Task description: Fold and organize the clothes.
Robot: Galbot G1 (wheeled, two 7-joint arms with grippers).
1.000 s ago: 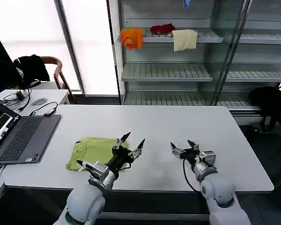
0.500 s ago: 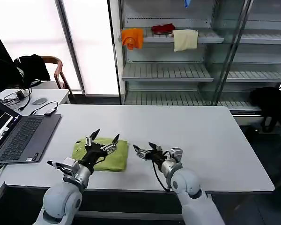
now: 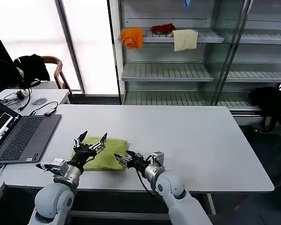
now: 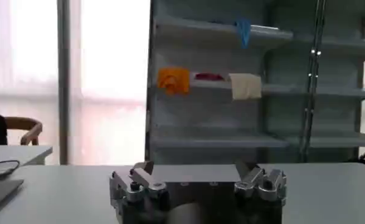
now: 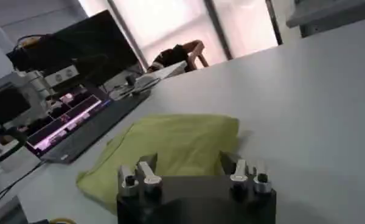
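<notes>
Both grippers, left (image 3: pixel 90 144) and right (image 3: pixel 123 158), spread wide, flank the folded T-shirt (image 3: pixel 107 154): light, limp cotton, best pinched at an edge.

Lime-green T-shirt (image 3: pixel 105 156) folded, lying near front edge of white table (image 3: pixel 196 140). Left gripper (image 3: pixel 91 142) fingers spread, over shirt's left part. Right gripper (image 3: pixel 123 157) fingers spread, at shirt's right edge. Laptop (image 3: pixel 18 138) at table's left end. Orange cloth (image 3: pixel 132 37), red cloth (image 3: pixel 163 28), cream cloth (image 3: pixel 185 39) on shelf (image 3: pixel 178 72) behind.
</notes>
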